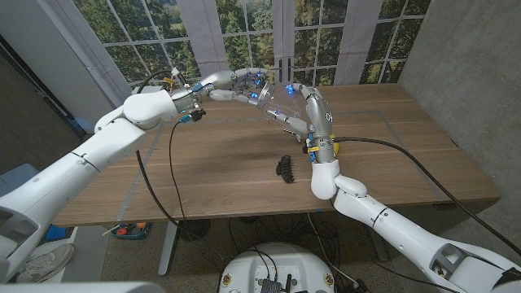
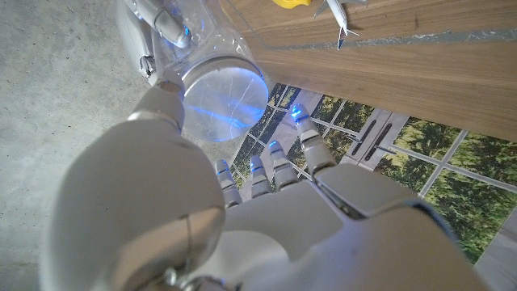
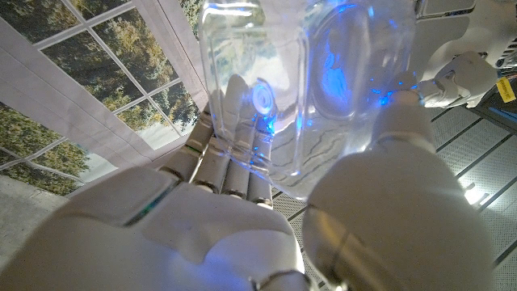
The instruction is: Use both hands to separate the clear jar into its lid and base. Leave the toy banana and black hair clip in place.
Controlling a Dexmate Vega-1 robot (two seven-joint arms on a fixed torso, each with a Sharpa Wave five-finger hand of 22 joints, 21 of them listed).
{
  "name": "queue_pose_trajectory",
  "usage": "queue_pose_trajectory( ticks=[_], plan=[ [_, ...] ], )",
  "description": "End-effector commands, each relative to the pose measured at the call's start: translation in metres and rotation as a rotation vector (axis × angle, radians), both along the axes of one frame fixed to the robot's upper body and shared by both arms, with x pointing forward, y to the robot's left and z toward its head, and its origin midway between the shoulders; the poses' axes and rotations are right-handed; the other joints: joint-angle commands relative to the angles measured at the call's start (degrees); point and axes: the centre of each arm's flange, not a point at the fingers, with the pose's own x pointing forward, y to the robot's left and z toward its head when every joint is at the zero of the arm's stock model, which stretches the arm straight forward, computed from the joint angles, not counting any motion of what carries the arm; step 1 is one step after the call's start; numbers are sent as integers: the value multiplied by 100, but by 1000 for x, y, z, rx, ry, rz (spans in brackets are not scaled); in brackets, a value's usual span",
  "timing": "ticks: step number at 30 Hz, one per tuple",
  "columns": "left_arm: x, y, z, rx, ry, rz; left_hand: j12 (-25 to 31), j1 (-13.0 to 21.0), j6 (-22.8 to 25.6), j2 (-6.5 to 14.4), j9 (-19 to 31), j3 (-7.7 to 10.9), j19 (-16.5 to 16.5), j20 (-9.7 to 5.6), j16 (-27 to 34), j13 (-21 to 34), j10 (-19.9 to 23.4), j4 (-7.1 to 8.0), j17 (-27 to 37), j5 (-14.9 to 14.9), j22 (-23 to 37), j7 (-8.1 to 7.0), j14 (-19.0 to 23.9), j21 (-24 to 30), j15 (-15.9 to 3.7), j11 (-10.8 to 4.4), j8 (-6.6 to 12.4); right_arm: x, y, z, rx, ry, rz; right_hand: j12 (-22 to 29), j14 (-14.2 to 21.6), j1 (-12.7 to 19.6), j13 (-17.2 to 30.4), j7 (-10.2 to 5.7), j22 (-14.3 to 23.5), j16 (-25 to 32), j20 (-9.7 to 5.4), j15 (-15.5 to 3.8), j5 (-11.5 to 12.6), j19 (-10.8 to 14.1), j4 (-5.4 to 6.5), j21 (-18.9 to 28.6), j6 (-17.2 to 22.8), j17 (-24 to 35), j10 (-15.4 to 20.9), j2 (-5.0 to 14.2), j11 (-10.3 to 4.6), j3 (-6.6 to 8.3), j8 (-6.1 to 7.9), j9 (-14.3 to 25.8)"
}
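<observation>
Jar held aloft, right hand only.
Clear jar lies roughly level near the tabletop's far edge, right hand closed around one end, left hand open at the other.

No legible text, brand, number or sign found in any view, apart from a "04" in the head view. A yellow tag on the left arm appears in the right wrist view, with dark marks too small to read. The right forearm carries a small dark mark in the head view, reading "04".
</observation>
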Motion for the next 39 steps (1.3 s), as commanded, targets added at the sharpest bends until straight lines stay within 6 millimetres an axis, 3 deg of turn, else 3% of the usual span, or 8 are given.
queue_pose_trajectory(
  ticks=[1,8,13,17,21,27,30,39],
  plan=[
    [2,-8,0,33,41,-63,137,-47,13,-11,-8,52,486,-192,110,-62,287,-11,15,33,26,-14,388,111,-154,-49,-1,-5,-2,0,9,-5,6,10,77,470,21,-1147,21,-1,-294,-868,18,-44,474,39,1771,14,1222,1507,-1166,500,83,33],
    [5,-10,-1,25,75,-112,221,-7,259,64,-4,92,896,-311,143,-132,574,-4,22,33,33,-4,656,173,-265,-17,85,-5,-2,0,7,-4,5,7,82,480,13,-1147,20,-1,-294,-874,19,-40,467,50,1784,18,1238,1507,-1162,504,85,24],
    [7,-9,-1,-12,72,-119,470,246,1044,309,106,226,1691,-885,340,-134,1339,-45,72,51,53,138,1445,306,-778,-54,384,-5,-2,1,10,-4,3,12,79,472,28,-1155,19,-10,-295,-867,18,-49,472,53,1777,13,1237,1506,-1164,502,81,20],
    [7,-10,-1,-21,88,-114,676,633,1410,550,239,389,2373,-1668,622,-18,1902,-101,161,85,71,455,2199,493,-1116,78,574,-5,-2,1,8,-10,-3,7,80,469,20,-1159,19,-13,-298,-866,17,-50,474,59,1773,13,1245,1506,-1163,501,86,31],
    [8,-12,-3,-22,114,-96,866,783,1721,599,322,479,2857,-2031,802,69,2429,-81,185,79,83,809,2825,675,-1334,102,727,-5,-3,1,8,-8,0,3,81,471,23,-1153,18,-12,-295,-866,16,-52,470,65,1776,17,1236,1501,-1162,499,84,24],
    [9,-18,-9,-48,167,-41,1066,138,2014,390,424,285,3650,-2164,920,161,3102,108,157,-12,96,1219,3625,1010,-1471,225,863,-6,-2,0,5,-24,-6,-2,79,470,30,-1159,17,-17,-291,-866,15,-58,472,72,1775,17,1226,1503,-1162,498,87,27],
    [11,-21,-12,-74,218,-27,1192,-209,2434,362,525,272,4243,-2235,972,149,3750,126,110,-33,98,1703,4280,1274,-1527,380,1051,-6,-3,0,3,-24,-8,-6,78,465,29,-1159,17,-20,-296,-863,15,-63,476,75,1776,16,1223,1506,-1172,498,89,29],
    [16,-22,-21,-190,396,23,1453,-969,4139,652,788,587,5408,-2185,962,-377,5816,147,-12,-97,91,2485,6324,1834,-1473,675,1524,-8,-3,0,10,-34,-11,-16,71,468,22,-1157,16,-26,-305,-866,14,-74,474,85,1769,17,1228,1511,-1169,500,86,24]
  ],
)
